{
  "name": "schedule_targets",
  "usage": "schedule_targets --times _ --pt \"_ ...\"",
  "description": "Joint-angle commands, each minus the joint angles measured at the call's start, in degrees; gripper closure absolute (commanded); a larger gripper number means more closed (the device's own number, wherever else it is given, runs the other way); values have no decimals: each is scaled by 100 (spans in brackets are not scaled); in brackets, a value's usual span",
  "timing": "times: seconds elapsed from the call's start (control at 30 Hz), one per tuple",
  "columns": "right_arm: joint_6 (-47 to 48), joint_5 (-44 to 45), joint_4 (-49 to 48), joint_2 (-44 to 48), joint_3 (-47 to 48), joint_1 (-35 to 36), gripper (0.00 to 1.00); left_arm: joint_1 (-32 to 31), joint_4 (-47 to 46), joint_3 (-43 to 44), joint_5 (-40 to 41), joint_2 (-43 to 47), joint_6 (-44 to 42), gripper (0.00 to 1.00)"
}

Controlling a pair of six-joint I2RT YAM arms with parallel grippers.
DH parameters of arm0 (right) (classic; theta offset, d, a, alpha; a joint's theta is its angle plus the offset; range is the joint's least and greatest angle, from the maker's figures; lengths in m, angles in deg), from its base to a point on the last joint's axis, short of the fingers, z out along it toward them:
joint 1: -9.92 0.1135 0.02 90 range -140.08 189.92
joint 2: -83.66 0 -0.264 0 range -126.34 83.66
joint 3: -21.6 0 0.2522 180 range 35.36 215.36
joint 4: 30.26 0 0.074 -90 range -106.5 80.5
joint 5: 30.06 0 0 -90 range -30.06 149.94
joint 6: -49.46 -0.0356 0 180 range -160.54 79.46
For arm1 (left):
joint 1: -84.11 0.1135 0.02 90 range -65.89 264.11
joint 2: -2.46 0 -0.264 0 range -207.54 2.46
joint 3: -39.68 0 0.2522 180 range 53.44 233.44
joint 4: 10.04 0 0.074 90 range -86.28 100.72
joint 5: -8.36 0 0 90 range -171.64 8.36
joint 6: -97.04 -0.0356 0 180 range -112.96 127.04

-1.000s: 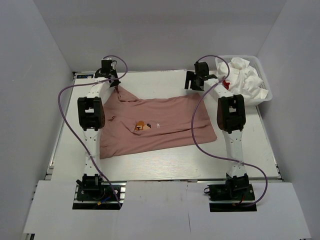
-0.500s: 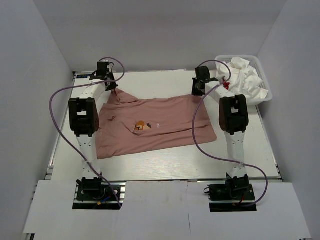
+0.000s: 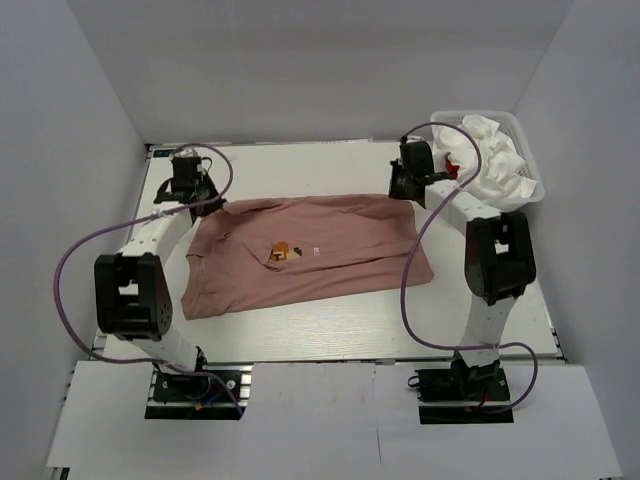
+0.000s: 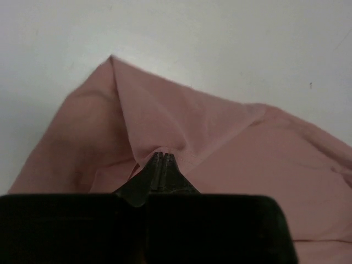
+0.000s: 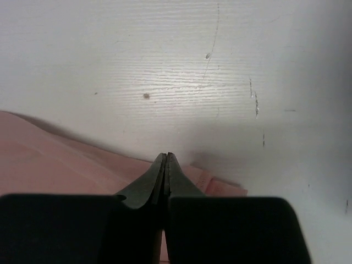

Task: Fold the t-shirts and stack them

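R claw (image 3: 399, 192) just shut on pink t-shirt (image 3: 310, 250) corner at its tips; L claw (image 3: 203, 200) stays clamped on opp. corner, far edge now stretched, looks ready to fold.

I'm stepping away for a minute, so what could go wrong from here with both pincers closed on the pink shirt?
The right pincer bites only the pink t-shirt at its very edge, so it might slip free. The left pincer holds a bunched fold, which may crease the result. The right arm could bump the nearby basket.
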Motion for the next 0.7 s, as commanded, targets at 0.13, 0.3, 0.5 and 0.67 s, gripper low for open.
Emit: schedule_targets --times 0.13,0.3,0.5,0.67 --pt "185 209 -599 1052 -827 52 100 -2 625 -1354 602 1997 766 100" --pt "150 368 -810 1519 -1521 26 100 -2 802 -2689 587 3414 1329 100" --pt "185 360 -837 1774 -1803 43 100 -2 1127 -3463 587 4496 1804 100" --pt "211 412 -819 1889 -1926 26 100 -2 1460 -3684 385 4770 2075 100"
